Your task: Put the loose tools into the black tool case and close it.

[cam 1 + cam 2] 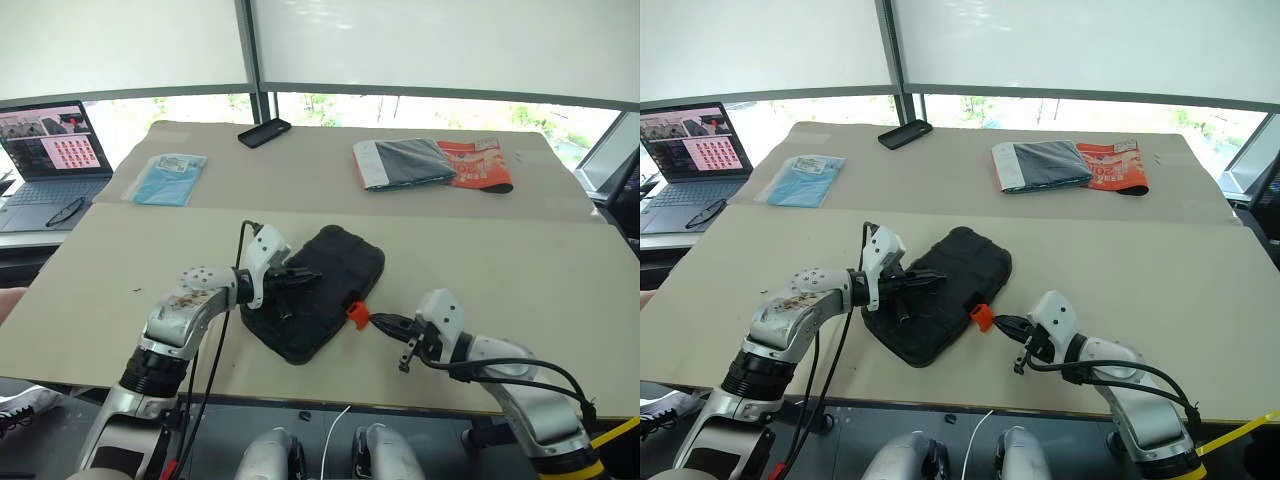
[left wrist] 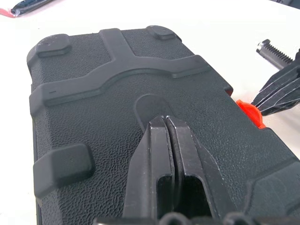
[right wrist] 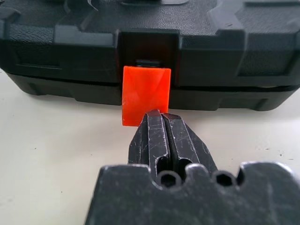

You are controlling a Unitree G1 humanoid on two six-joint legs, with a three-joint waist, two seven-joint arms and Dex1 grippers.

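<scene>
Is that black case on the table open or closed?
Closed: the black tool case lies flat, lid down on its base. Its orange latch sticks outward, apparently unfastened.

- We see an open laptop [image 1: 45, 150] at the far left, eyeglasses [image 1: 64, 211] beside it.
- We see a blue packet [image 1: 168, 178], a black phone [image 1: 265, 132], and a grey folded cloth [image 1: 405, 163] on an orange-red packet [image 1: 480, 163] on the far table [image 1: 560, 190].

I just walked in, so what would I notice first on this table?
The black tool case lies closed at the table's near edge, its orange latch sticking out. The left gripper, shut, rests on the lid, and the right gripper, shut, points at the latch.
</scene>
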